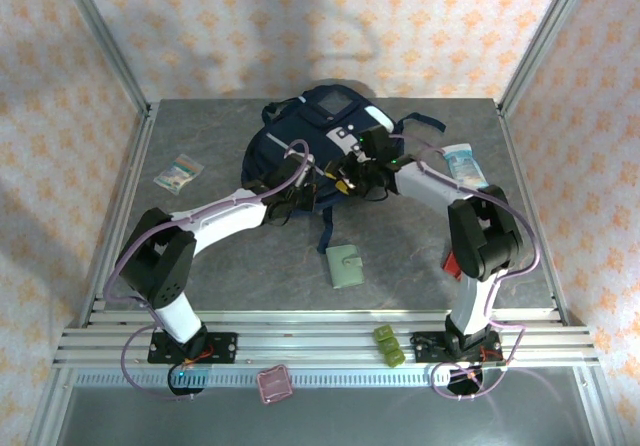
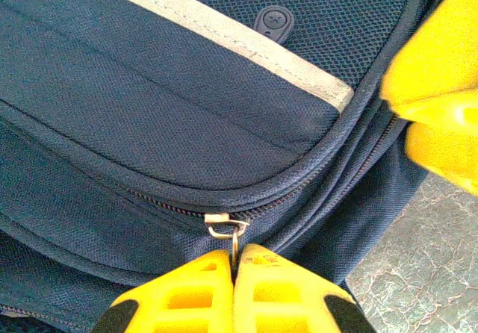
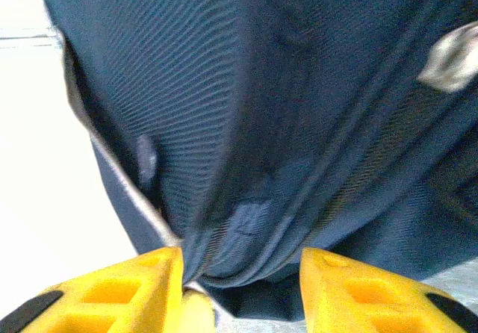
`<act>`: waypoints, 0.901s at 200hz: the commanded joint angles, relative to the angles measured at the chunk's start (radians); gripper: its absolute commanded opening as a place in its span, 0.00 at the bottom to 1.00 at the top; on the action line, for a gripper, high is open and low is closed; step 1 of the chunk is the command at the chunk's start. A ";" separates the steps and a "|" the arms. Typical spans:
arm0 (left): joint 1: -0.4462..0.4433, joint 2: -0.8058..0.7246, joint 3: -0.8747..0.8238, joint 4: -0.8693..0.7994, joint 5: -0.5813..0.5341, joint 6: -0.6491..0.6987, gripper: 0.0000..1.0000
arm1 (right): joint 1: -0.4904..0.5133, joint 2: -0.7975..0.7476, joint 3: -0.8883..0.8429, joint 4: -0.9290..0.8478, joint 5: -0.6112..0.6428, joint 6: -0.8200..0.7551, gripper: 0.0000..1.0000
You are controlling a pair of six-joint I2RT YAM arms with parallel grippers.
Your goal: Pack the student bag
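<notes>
Navy student bag [image 1: 290, 138] near table [image 1: 200, 251] back edge.

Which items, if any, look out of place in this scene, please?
Two small items sit off the grey tabletop: a green block lies on the aluminium rails at the near edge, and a pink square case lies on the perforated strip just in front. Both look stray there. The student bag shows no visible damage.
</notes>
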 commanded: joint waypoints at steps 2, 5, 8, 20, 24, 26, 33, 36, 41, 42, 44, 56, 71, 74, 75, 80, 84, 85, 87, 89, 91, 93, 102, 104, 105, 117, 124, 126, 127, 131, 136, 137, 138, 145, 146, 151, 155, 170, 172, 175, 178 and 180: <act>-0.013 0.012 0.019 -0.029 -0.033 0.005 0.00 | 0.015 0.053 0.061 0.055 -0.012 0.031 0.42; -0.014 0.012 0.019 -0.031 -0.036 0.005 0.00 | 0.016 0.061 0.070 0.055 -0.009 0.032 0.42; -0.014 0.012 0.021 -0.033 -0.039 0.007 0.00 | 0.018 0.069 0.075 0.053 -0.006 0.034 0.41; -0.019 0.013 0.021 -0.036 -0.056 0.008 0.00 | 0.020 0.098 0.096 0.054 -0.003 0.048 0.39; -0.019 0.012 0.020 -0.034 -0.060 0.010 0.00 | 0.020 0.108 0.103 0.059 -0.004 0.052 0.38; -0.019 0.012 0.019 -0.034 -0.062 0.010 0.00 | 0.020 0.113 0.105 0.060 -0.003 0.053 0.38; -0.020 0.011 0.017 -0.032 -0.067 0.010 0.00 | 0.020 0.131 0.120 0.053 0.001 0.058 0.36; -0.021 0.011 0.016 -0.031 -0.069 0.008 0.00 | 0.021 0.137 0.128 0.049 0.004 0.060 0.35; -0.020 0.011 0.015 -0.028 -0.071 0.008 0.00 | 0.021 0.149 0.138 0.046 0.004 0.061 0.32; -0.020 0.012 0.014 -0.027 -0.071 0.008 0.00 | 0.021 0.151 0.139 0.045 0.004 0.062 0.31; -0.020 0.012 0.013 -0.027 -0.070 0.007 0.00 | 0.021 0.155 0.143 0.047 0.005 0.063 0.30; -0.020 0.016 0.011 -0.027 -0.076 0.004 0.00 | 0.021 0.176 0.163 0.035 0.012 0.067 0.16; -0.020 0.021 0.007 -0.032 -0.101 0.000 0.00 | 0.020 0.184 0.169 0.044 0.015 0.075 0.00; -0.020 0.021 0.004 -0.033 -0.111 -0.002 0.00 | 0.020 0.184 0.170 0.043 0.018 0.076 0.00; -0.020 0.021 0.004 -0.033 -0.115 -0.002 0.00 | 0.020 0.184 0.170 0.042 0.019 0.077 0.00; -0.019 0.022 0.000 -0.035 -0.128 -0.004 0.00 | 0.018 0.181 0.166 0.044 0.024 0.078 0.00; -0.018 0.022 -0.004 -0.037 -0.140 -0.004 0.00 | 0.016 0.179 0.163 0.047 0.028 0.080 0.00; -0.018 0.022 -0.005 -0.038 -0.143 -0.004 0.00 | 0.015 0.177 0.162 0.049 0.028 0.081 0.00; -0.016 0.021 -0.007 -0.038 -0.149 -0.004 0.00 | 0.014 0.175 0.159 0.050 0.031 0.081 0.00; -0.015 0.020 -0.009 -0.038 -0.153 -0.005 0.00 | 0.013 0.172 0.156 0.052 0.032 0.082 0.00; -0.013 0.019 -0.011 -0.040 -0.158 -0.005 0.00 | 0.011 0.170 0.154 0.054 0.035 0.083 0.00; -0.012 0.019 -0.014 -0.040 -0.163 -0.006 0.00 | 0.009 0.166 0.150 0.055 0.038 0.084 0.00; 0.002 0.012 -0.030 -0.040 -0.179 -0.012 0.00 | 0.003 0.150 0.130 0.067 0.049 0.089 0.00; 0.007 0.010 -0.034 -0.040 -0.181 -0.012 0.00 | 0.001 0.146 0.128 0.068 0.053 0.090 0.00; 0.008 0.009 -0.036 -0.040 -0.182 -0.013 0.00 | 0.000 0.145 0.125 0.069 0.054 0.091 0.00; 0.040 -0.003 -0.059 -0.040 -0.200 -0.020 0.00 | -0.013 0.122 0.096 0.080 0.071 0.098 0.00; 0.061 -0.011 -0.071 -0.040 -0.206 -0.023 0.00 | -0.020 0.108 0.081 0.086 0.080 0.102 0.00; 0.068 -0.013 -0.075 -0.041 -0.207 -0.024 0.00 | -0.022 0.106 0.076 0.088 0.083 0.103 0.00; 0.071 -0.014 -0.076 -0.040 -0.207 -0.024 0.00 | -0.023 0.104 0.074 0.088 0.083 0.103 0.00; 0.084 -0.020 -0.084 -0.040 -0.209 -0.026 0.00 | -0.026 0.097 0.066 0.092 0.088 0.104 0.00; 0.104 -0.025 -0.089 -0.040 -0.211 -0.027 0.00 | -0.030 0.091 0.058 0.095 0.093 0.105 0.00; 0.107 -0.027 -0.091 -0.039 -0.211 -0.027 0.00 | -0.030 0.089 0.057 0.096 0.094 0.105 0.00; 0.111 -0.029 -0.093 -0.039 -0.211 -0.027 0.00 | -0.030 0.088 0.054 0.097 0.094 0.106 0.00; 0.133 -0.036 -0.103 -0.033 -0.209 -0.024 0.00 | -0.033 0.081 0.046 0.103 0.098 0.106 0.00; 0.136 -0.037 -0.104 -0.033 -0.209 -0.023 0.00 | -0.034 0.080 0.046 0.104 0.099 0.105 0.00; 0.150 -0.043 -0.107 -0.033 -0.213 -0.022 0.00 | -0.035 0.077 0.044 0.104 0.103 0.104 0.00; 0.161 -0.045 -0.107 -0.034 -0.216 -0.022 0.00 | -0.035 0.076 0.043 0.103 0.105 0.103 0.00; 0.200 -0.047 -0.101 -0.037 -0.217 -0.019 0.00 | -0.036 0.073 0.043 0.105 0.107 0.101 0.00; 0.205 -0.047 -0.100 -0.037 -0.218 -0.019 0.00 | -0.036 0.073 0.042 0.106 0.108 0.101 0.00; 0.210 -0.047 -0.100 -0.036 -0.221 -0.019 0.00 | -0.035 0.073 0.040 0.110 0.110 0.103 0.00; 0.217 -0.047 -0.097 -0.037 -0.223 -0.020 0.00 | -0.037 0.073 0.040 0.112 0.109 0.103 0.00; 0.220 -0.046 -0.097 -0.036 -0.225 -0.021 0.00 | -0.037 0.073 0.039 0.112 0.108 0.103 0.00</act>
